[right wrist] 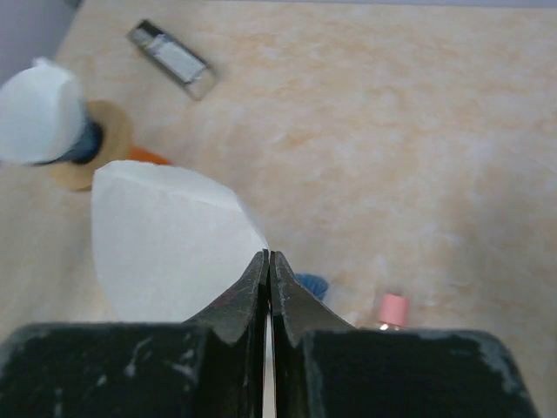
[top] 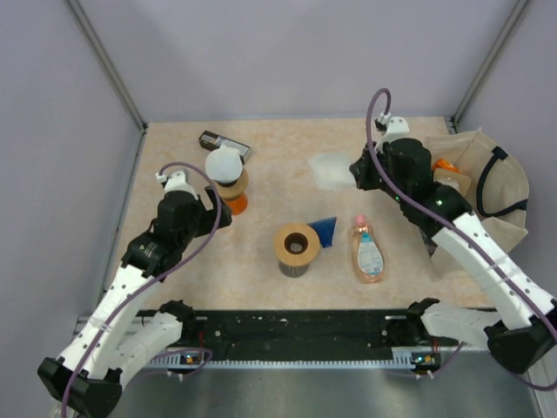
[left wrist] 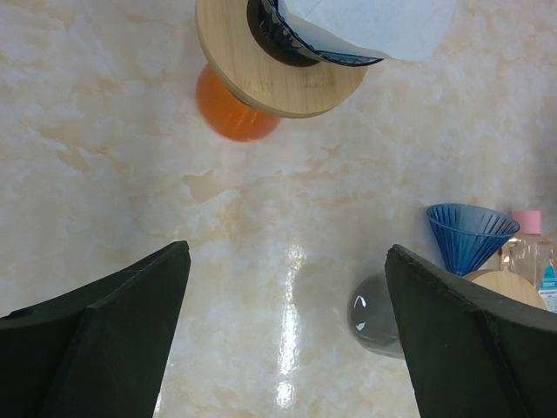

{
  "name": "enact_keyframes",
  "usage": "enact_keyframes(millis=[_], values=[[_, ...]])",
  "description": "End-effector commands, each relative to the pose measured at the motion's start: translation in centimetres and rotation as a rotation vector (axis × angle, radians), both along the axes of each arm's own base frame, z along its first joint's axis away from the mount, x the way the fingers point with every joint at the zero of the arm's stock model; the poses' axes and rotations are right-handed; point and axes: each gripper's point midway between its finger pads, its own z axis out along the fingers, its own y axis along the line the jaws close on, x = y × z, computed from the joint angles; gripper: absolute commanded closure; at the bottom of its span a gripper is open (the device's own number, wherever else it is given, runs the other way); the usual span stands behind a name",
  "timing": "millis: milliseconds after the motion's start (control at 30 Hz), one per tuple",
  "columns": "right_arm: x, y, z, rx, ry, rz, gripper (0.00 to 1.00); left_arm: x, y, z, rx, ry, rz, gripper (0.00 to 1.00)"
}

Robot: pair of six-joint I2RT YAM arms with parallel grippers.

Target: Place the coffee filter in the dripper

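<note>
Two tools are in view. Your right tool (right wrist: pixel 268 258) is pinched shut on the white coffee filter (right wrist: pixel 165 244) at the far middle of the counter (top: pixel 261 200). Your left tool (left wrist: pixel 287 252) gapes wide, gripping nothing. The blue dripper (top: pixel 326 230) lies mid-counter, beside a wood-ringed glass (top: pixel 296 248).

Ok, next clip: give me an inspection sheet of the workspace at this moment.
Surface: marbled beige table, no spills seen.
Job's things: coffee filter pinched by the right gripper; blue dripper bare, beside a wood-ringed stand; second dripper at left already holds paper.
Clutter: pink-capped bottle, dark flat packet, canvas bag.
Grippers: left gripper open, empty; right gripper shut on the filter's edge.
Cables: purple cables loop off both arms.
Surroundings: grey walls; nothing else seen.
</note>
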Motion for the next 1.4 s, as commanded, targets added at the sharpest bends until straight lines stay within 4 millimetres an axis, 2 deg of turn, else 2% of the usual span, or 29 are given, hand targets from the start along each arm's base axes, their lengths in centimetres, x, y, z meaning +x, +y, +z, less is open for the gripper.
enact_keyframes(millis=[0, 67, 100, 133, 200, 300, 367, 400, 467, 567, 733, 800, 967, 1100, 1267, 1367], values=[[5.8, -3.6, -8.4, -0.070, 0.156, -0.277, 1.00, 0.6, -0.4, 1.4, -0.021, -0.033, -0.011, 0.01], [7.1, -2.9, -9.0, -0.093, 0.135, -0.255, 0.94, 0.4, -0.4, 1.2, -0.018, -0.024, -0.012, 0.01], [6.9, -1.8, -9.5, -0.091, 0.152, -0.193, 0.82, 0.3, -0.3, 1.2, -0.017, -0.022, -0.010, 0.01], [6.8, -1.2, -9.7, -0.090, 0.166, -0.154, 0.61, 0.2, -0.2, 1.3, -0.017, -0.024, -0.002, 0.01], [6.0, -0.2, -10.0, -0.075, 0.187, -0.091, 0.43, 0.0, 0.1, 1.3, -0.019, -0.031, 0.007, 0.01], [4.9, -0.8, -10.4, -0.070, 0.215, -0.100, 0.40, -0.1, 0.1, 1.3, -0.020, -0.033, 0.005, 0.01], [4.1, -1.7, -11.8, -0.100, 0.290, -0.146, 0.26, -0.2, 0.1, 1.3, -0.018, -0.031, 0.003, 0.01], [3.7, -1.9, -12.7, -0.116, 0.343, -0.168, 0.24, -0.2, 0.2, 1.3, -0.014, -0.026, 0.007, 0.01], [3.0, -1.8, -14.5, -0.145, 0.424, -0.198, 0.23, -0.2, 0.3, 1.3, -0.014, -0.025, 0.011, 0.01], [3.2, -1.0, -16.7, -0.158, 0.491, -0.230, 0.23, -0.2, 0.0, 1.3, -0.028, -0.026, 0.006, 0.01], [4.9, 0.4, -18.9, -0.142, 0.563, -0.284, 0.21, -0.5, -0.1, 1.0, -0.033, -0.012, 0.001, 0.01], [4.5, 0.9, -20.2, -0.149, 0.611, -0.275, 0.20, -0.6, 0.1, 0.9, -0.032, -0.011, 0.007, 0.01], [4.4, 0.2, -21.9, -0.175, 0.639, -0.328, 0.21, -0.6, 0.3, 0.8, -0.028, -0.014, 0.016, 0.01], [4.2, 0.3, -24.3, -0.201, 0.693, -0.339, 0.27, -0.5, 0.2, 0.7, -0.025, -0.007, 0.012, 0.01], [4.0, 0.2, -25.4, -0.208, 0.713, -0.357, 0.37, -0.8, 0.6, 0.7, -0.017, -0.008, 0.028, 0.01], [3.9, 0.4, -25.8, -0.193, 0.723, -0.352, 0.50, -0.9, 0.7, 0.7, -0.018, -0.011, 0.031, 0.01]])
